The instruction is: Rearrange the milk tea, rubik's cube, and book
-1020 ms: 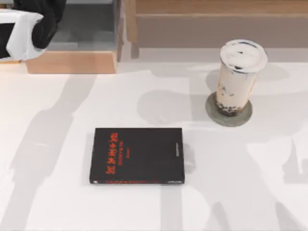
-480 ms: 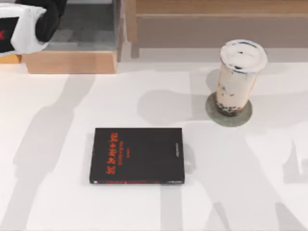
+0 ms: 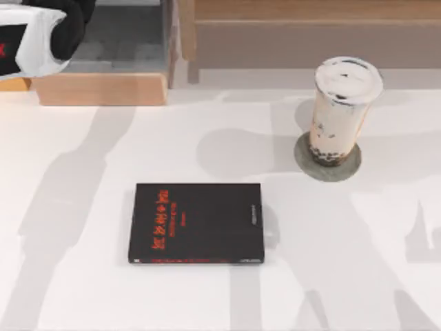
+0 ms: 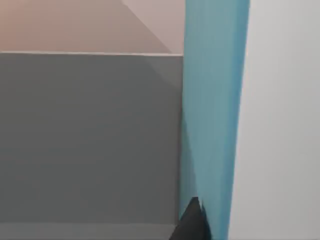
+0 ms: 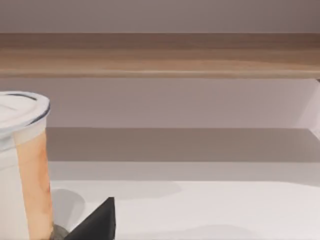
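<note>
the left gripper (image 4: 192,220) is holding the thick teal-blue covered book (image 4: 212,100) edge-up at the table's far left corner; being stiff and heavy, it is needing a firm spine-side grip.

The milk tea (image 3: 341,110) stands upright on the coaster (image 3: 328,161) toward two o'clock of the table (image 3: 83,207), and the black book (image 3: 196,223) lies flat near the table's middle, at about eight o'clock from the cup and well apart from it. Behind both, along the twelve o'clock edge, runs a wooden shelf (image 3: 310,31), and at eleven o'clock a wooden box (image 3: 103,88) sits with my left arm (image 3: 38,34) above it. In the left wrist view the book (image 4: 212,110) stands on edge just beside the box's inner wall.
</note>
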